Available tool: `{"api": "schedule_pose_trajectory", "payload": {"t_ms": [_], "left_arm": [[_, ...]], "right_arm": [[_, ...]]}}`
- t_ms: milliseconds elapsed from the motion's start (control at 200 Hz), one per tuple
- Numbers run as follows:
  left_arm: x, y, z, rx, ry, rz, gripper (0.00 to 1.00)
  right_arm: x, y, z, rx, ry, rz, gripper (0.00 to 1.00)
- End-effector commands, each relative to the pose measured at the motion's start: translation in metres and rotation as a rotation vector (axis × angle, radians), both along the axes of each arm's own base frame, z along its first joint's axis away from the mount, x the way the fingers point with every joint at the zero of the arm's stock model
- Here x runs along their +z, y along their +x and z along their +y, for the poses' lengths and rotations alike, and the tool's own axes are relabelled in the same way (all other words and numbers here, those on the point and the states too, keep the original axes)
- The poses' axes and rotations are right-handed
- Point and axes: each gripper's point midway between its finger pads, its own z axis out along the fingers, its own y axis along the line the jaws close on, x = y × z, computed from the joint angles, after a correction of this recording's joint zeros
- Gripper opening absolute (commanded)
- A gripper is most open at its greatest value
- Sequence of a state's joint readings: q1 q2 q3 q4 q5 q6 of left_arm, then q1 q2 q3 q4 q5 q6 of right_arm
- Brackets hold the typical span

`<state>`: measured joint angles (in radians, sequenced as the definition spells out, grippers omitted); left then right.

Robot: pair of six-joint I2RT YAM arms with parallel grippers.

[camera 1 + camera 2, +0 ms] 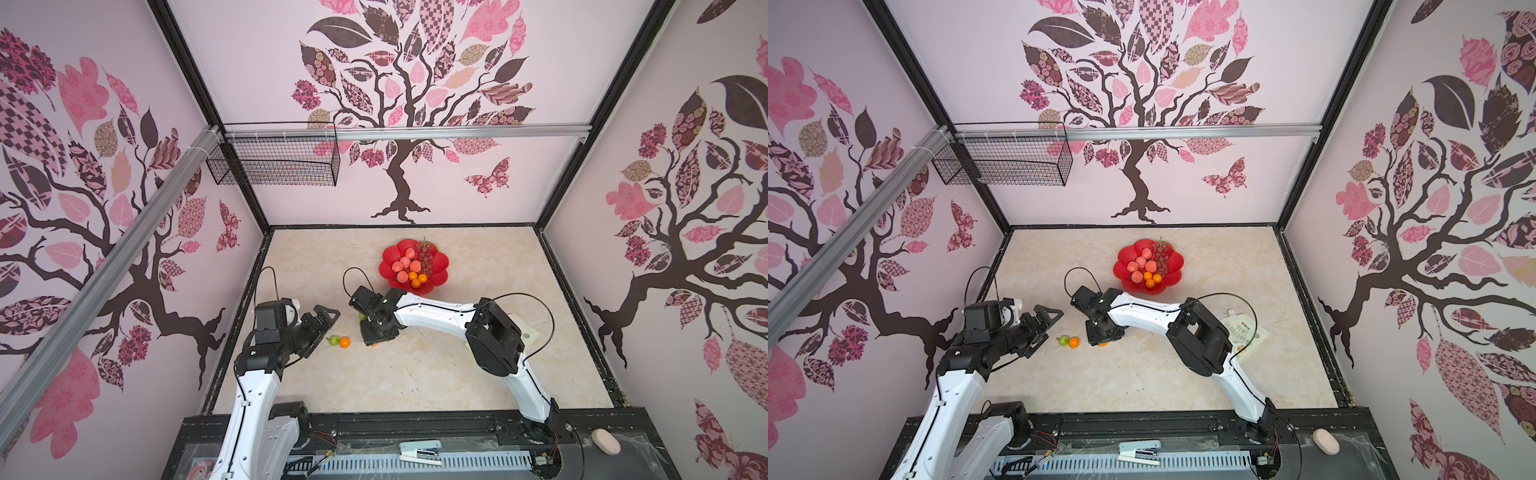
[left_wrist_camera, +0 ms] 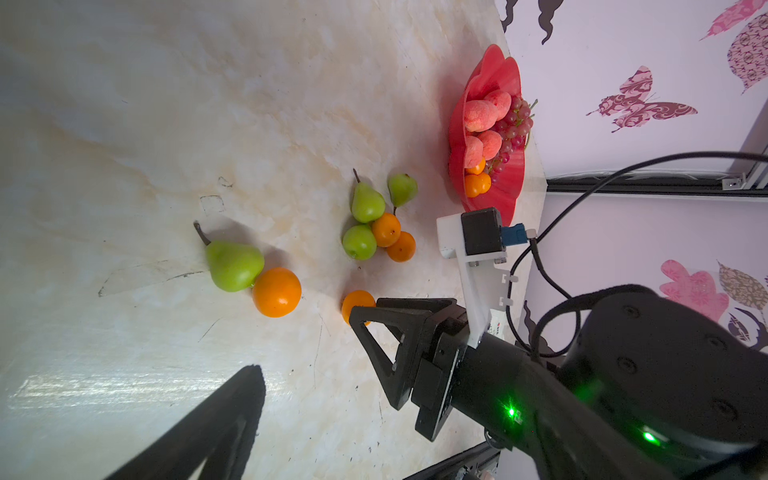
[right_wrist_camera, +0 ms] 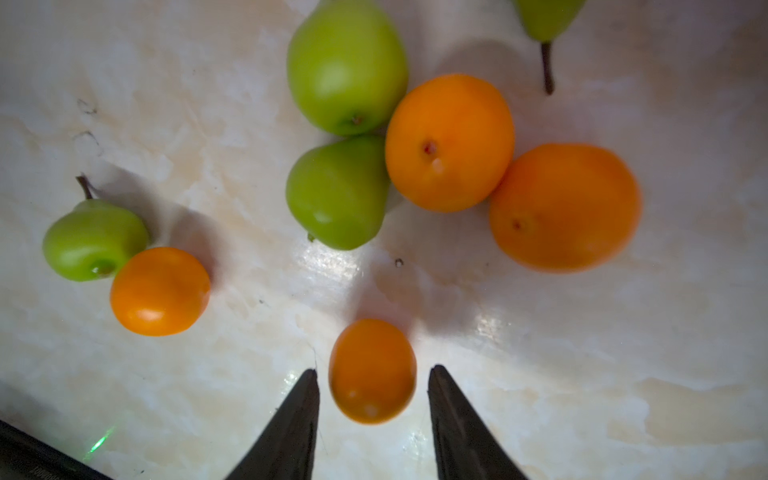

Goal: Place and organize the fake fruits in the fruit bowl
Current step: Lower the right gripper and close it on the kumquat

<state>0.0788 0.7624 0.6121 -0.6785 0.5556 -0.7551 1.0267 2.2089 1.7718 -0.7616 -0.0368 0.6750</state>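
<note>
**A:** Fruit bowl [image 1: 441,266], where does it sit?

**B:** Toward the far edge of the table [image 1: 415,374], about midway along. Peaches [image 1: 405,262], a bunch of grapes [image 1: 426,259] and three small oranges [image 1: 417,279] lie inside.

**A:** And the loose fruit?

**B:** Toward the left edge, a pear [image 1: 333,340] and an orange [image 1: 344,342] touch each other, just beside the left gripper [image 1: 326,328]. Further in, two pears [image 2: 368,203] and two more oranges [image 2: 386,230] touch in a cluster, with a third pear [image 2: 402,189] just beside them. One lone orange [image 3: 372,386] lies near that cluster.

**A:** The right gripper [image 3: 372,370]?

**B:** Its fingers are spread, one on each side of the lone orange. The right wrist view shows a gap on both sides, so it pinches nothing. The left gripper is spread too and holds nothing.

**A:** Any writing?

**B:** A cream pouch [image 1: 1246,336] near the right edge carries green Chinese print, too small to read surely
</note>
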Motion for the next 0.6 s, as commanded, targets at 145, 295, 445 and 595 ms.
{"api": "schedule_pose_trajectory", "payload": {"t_ms": [145,295,445,595], "left_arm": [[-0.005,0.000,-0.002,-0.018,0.000,-0.014,0.98],[-0.006,0.001,-0.001,-0.018,-0.001,-0.014,0.98],[-0.006,0.000,-0.002,-0.021,-0.003,-0.014,0.98],[-0.006,0.001,-0.002,-0.021,-0.005,-0.015,0.98]], "right_arm": [[-0.020,0.000,-0.001,0.019,-0.066,0.010,0.46],[-0.024,0.000,-0.001,0.021,-0.072,0.013,0.46],[-0.025,0.000,-0.002,0.022,-0.077,0.013,0.44],[-0.026,0.000,-0.003,0.022,-0.082,0.012,0.42]]}}
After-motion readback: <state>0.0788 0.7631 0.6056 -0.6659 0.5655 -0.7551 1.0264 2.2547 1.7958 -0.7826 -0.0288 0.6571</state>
